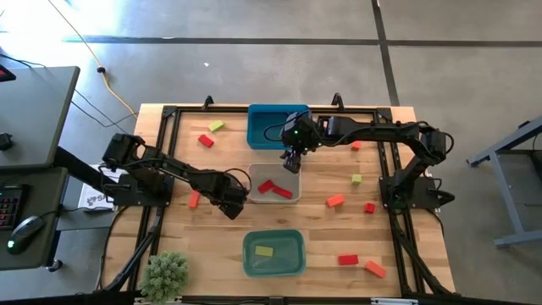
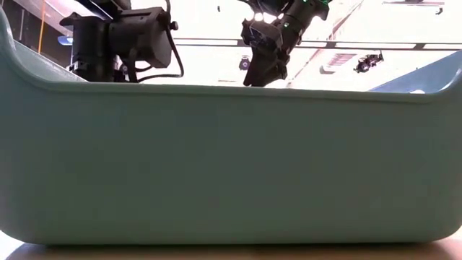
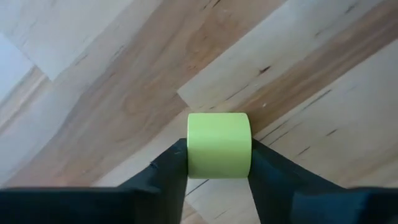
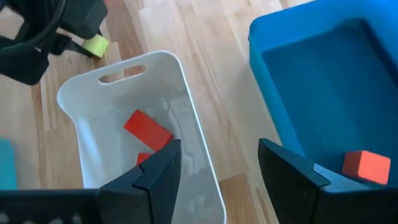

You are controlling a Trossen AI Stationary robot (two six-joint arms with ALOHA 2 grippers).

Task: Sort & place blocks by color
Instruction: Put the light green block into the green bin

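My left gripper [image 1: 230, 206] points down at the table just left of the clear-grey bin [image 1: 273, 168] and is shut on a yellow-green block [image 3: 219, 144]. That block also shows in the right wrist view [image 4: 96, 45]. My right gripper [image 4: 214, 171] hangs open and empty over the gap between the clear-grey bin and the blue bin [image 1: 275, 127]. Red blocks [image 4: 147, 129] lie in the clear-grey bin. An orange block [image 4: 367, 167] lies in the blue bin, and a yellow-green block [image 1: 264, 251] in the teal bin [image 1: 273, 269]. My left gripper pinches the yellow-green block by two opposite sides [image 3: 194, 155] between its two fingers [image 3: 165, 177]. The fingers come from above, pointing down. The block sits upright on the wooden tabletop.
Loose blocks lie about the table: red [image 1: 205, 141] and yellow-green [image 1: 217, 126] at the far left, orange [image 1: 194, 199] beside my left arm. On the right lie orange [image 1: 335, 201], red [image 1: 369, 207], yellow-green [image 1: 356, 179], red [image 1: 348, 259] and orange [image 1: 375, 268]. A green plant [image 1: 165, 273] stands at the near left.
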